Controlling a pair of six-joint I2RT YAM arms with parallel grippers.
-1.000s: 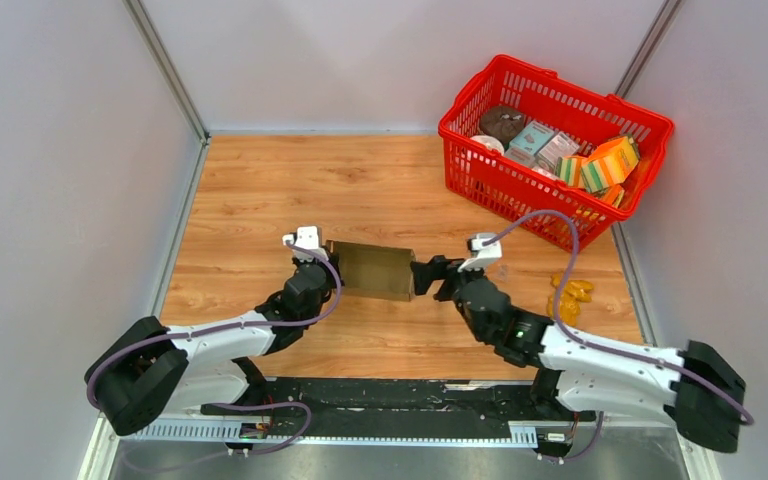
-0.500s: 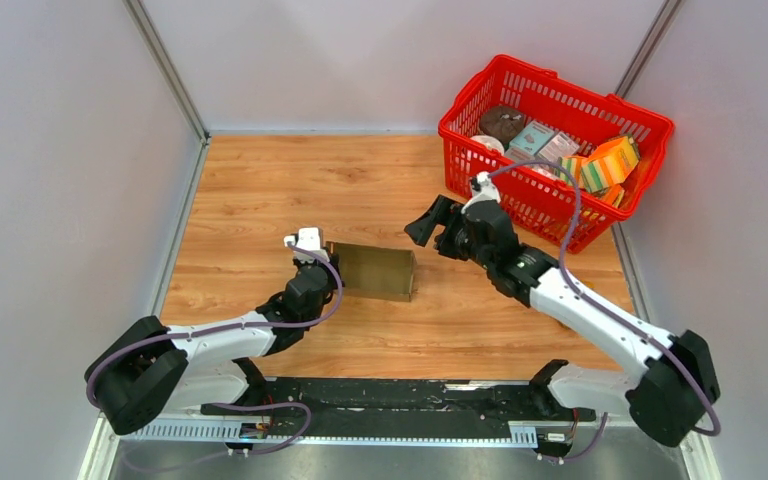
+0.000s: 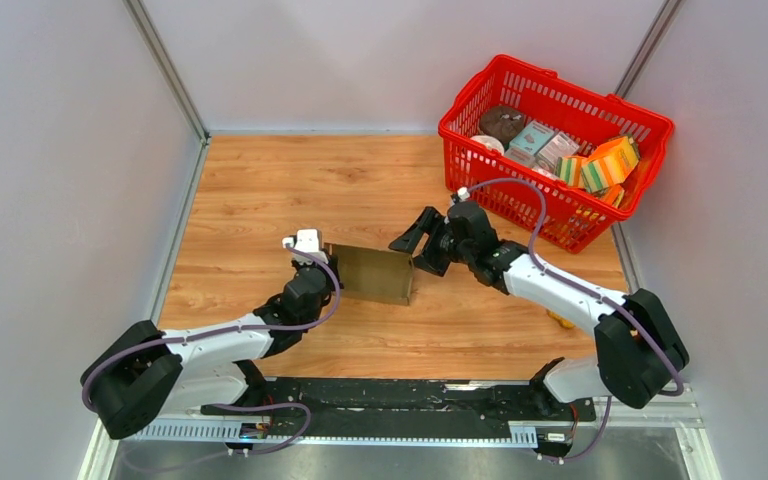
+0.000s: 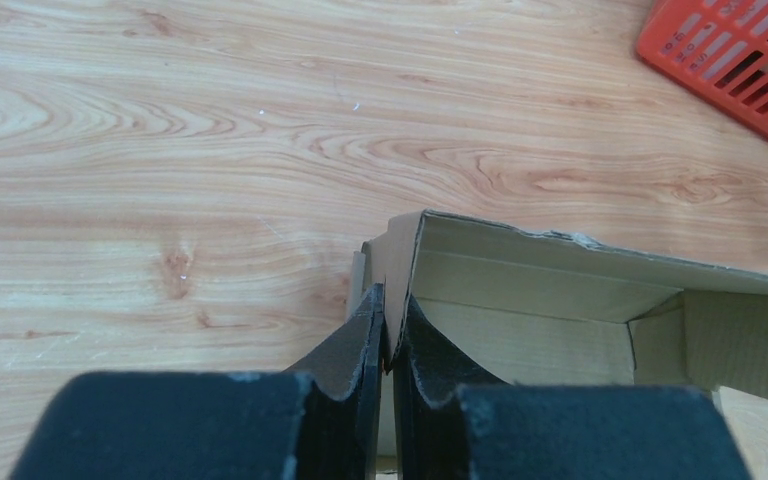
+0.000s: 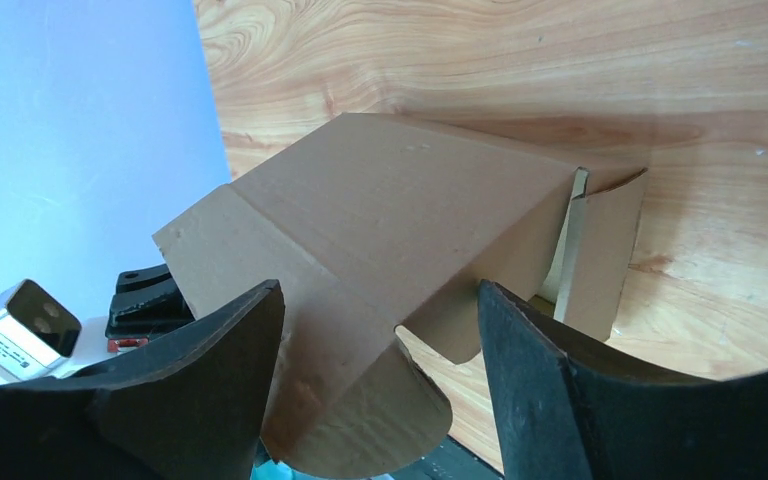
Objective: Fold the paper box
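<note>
You're gripping the paper box [image 3: 370, 272].
Left gripper [image 4: 388, 320] is pinching its cardboard wall between its jaws; right gripper [image 5: 380, 290] is hovering, jaws spread wide, empty, box just ahead.

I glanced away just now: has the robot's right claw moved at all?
Yes. The right claw left the end of the paper box, swung toward the red basket, then came partway back; it is open by the box's far corner.

A paper box [image 3: 372, 272] lies on the wooden surface [image 3: 260, 190], the left gripper [image 3: 324, 264] at its left end. The right gripper [image 3: 417, 249] is at its right end, jaws spread, a red basket [image 3: 505, 190] beyond.
</note>
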